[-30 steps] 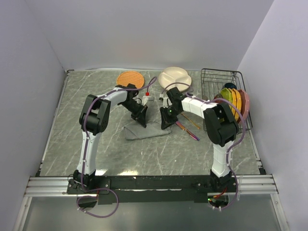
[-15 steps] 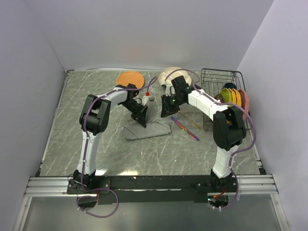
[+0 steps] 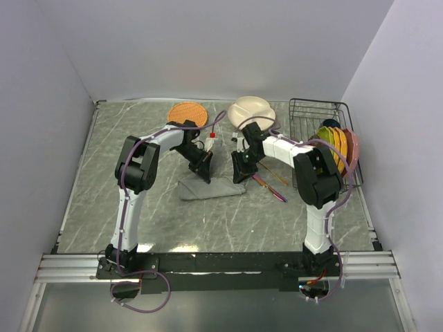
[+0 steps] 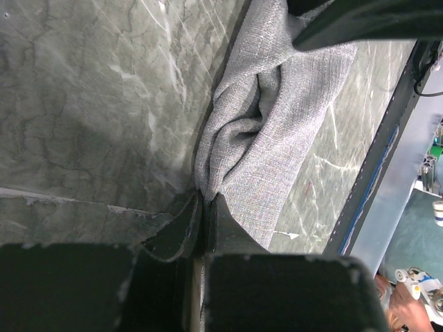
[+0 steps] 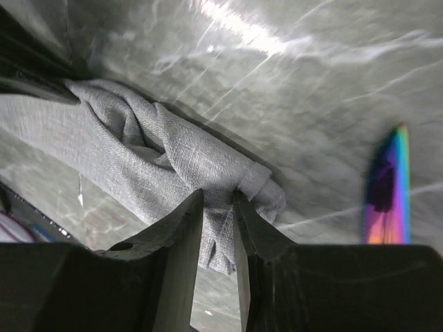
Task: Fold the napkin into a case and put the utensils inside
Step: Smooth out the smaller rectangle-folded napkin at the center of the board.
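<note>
The left gripper is pressed together on a fold along the far edge of the napkin, and the grey cloth bunches up from its tips. The right gripper stands at the napkin's right end with its jaws a little apart and the rolled edge of the cloth in the narrow gap. Whether it clamps that edge or only straddles it cannot be told. The napkin lies on the tabletop as a narrow, rumpled bundle, creased and twisted along its length rather than flat. The purple knife lies just to the right of the napkin, apart from it, and the gold spoon lies on the knife's far side, further from the napkin. Neither is in the cloth. The folding step looks to be in hand and unfinished, since no tidy pouch with an open mouth shows yet. The next move probably calls for smoothing the folds into a flat case. One gripper could then hold its mouth open while the other lifts the slim utensils off the hard surface.
</note>
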`<state>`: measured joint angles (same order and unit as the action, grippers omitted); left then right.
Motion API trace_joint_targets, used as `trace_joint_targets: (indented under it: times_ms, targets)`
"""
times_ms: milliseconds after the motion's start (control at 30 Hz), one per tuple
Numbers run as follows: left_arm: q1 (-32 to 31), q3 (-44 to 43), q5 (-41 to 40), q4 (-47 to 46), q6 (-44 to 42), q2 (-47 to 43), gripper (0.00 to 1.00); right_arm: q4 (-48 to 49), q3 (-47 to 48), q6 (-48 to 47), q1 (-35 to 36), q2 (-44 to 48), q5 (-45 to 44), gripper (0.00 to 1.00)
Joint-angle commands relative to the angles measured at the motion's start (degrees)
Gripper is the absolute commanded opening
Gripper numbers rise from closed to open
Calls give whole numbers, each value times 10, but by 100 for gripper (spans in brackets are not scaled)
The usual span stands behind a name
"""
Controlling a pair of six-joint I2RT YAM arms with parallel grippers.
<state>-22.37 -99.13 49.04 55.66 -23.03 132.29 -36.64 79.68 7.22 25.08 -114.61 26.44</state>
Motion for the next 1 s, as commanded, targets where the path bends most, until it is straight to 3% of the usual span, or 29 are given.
trace_joint_targets:
  times_ms: [0, 200, 333, 400, 467, 567, 967]
  targets:
    - [-4, -4, -76, 1, -24, 32, 1, 13, -3, -4, 5, 41, -20, 34]
    - [-4, -4, -69, 1, -21, 34, 1, 84, -41, -84, 23, 158, -87, 41]
    - [-4, -6, -68, 2, -22, 38, 1, 101, -80, -148, 91, 183, -187, 40]
    - [-4, -5, -68, 3, -25, 38, 1, 120, -103, -168, 124, 201, -217, 37]
    - [-4, -4, -68, 7, -30, 38, 1, 138, -128, -193, 152, 211, -259, 28]
    - [-4, 0, -71, 7, -33, 37, 1, 158, -148, -227, 184, 211, -300, 22]
    - [-4, 2, -75, 7, -39, 34, 1, 170, -149, -236, 219, 140, -338, 21]
